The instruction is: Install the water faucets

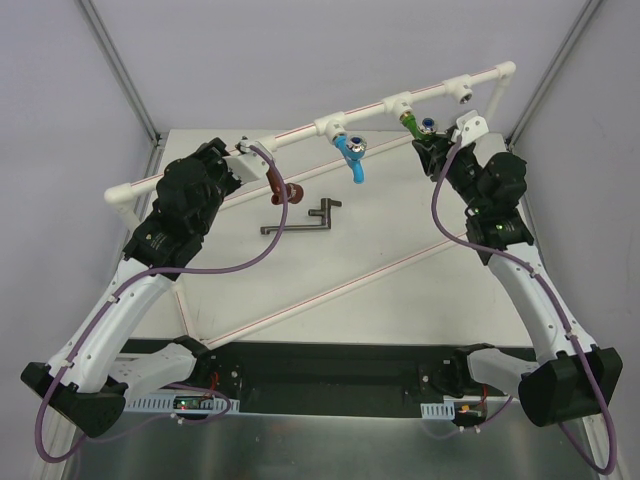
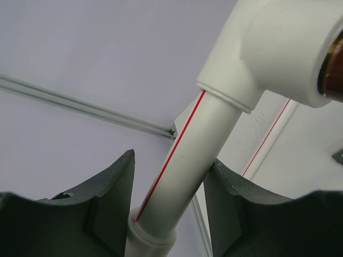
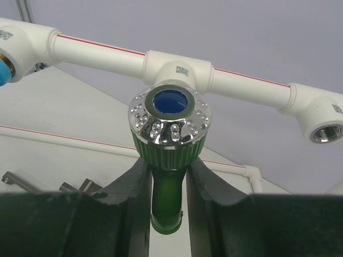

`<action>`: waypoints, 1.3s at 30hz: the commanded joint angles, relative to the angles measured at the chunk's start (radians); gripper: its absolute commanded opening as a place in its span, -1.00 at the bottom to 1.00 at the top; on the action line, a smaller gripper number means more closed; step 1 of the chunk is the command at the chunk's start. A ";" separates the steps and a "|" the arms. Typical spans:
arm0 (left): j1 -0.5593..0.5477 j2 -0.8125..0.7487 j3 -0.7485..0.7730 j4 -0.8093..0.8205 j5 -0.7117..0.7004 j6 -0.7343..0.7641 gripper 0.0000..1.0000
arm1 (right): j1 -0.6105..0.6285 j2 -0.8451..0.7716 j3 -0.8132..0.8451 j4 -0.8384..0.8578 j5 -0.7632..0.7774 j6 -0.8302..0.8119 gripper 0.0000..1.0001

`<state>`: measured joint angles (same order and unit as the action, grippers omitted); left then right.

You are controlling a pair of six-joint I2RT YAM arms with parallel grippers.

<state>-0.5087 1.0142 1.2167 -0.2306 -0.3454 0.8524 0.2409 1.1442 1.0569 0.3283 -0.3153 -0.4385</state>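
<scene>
The white pipe frame (image 1: 300, 133) runs across the back. The bright blue faucet (image 1: 352, 152) hangs from a tee. The reddish-brown faucet (image 1: 282, 188) hangs at the left fitting; its dark end shows in that fitting's mouth (image 2: 336, 69). My right gripper (image 1: 428, 145) (image 3: 168, 166) is shut on the green faucet (image 1: 411, 124) (image 3: 169, 187), whose silver cap (image 3: 170, 120) sits right in front of the middle tee (image 3: 177, 67); the joint is hidden. My left gripper (image 1: 238, 158) (image 2: 170, 166) is closed round the white pipe (image 2: 187, 160) below the left fitting.
An empty tee with a metal thread (image 1: 462, 93) (image 3: 321, 128) is at the right end of the frame. A dark metal faucet lies on the table under the frame. The frame's lower pipes (image 1: 330, 290) cross the table diagonally. Enclosure walls stand close behind.
</scene>
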 commanded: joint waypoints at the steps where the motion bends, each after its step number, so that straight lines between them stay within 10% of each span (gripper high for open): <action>1: -0.007 0.018 -0.057 -0.113 0.072 -0.302 -1.00 | 0.009 0.020 0.054 0.012 -0.018 -0.031 -0.97; 39: -0.007 0.006 -0.059 -0.113 0.072 -0.300 -1.00 | -0.014 0.104 0.080 0.014 0.136 0.682 -0.97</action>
<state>-0.5083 1.0142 1.2144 -0.2230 -0.3450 0.8516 0.2382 1.1797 1.0958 0.3088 -0.2207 0.0891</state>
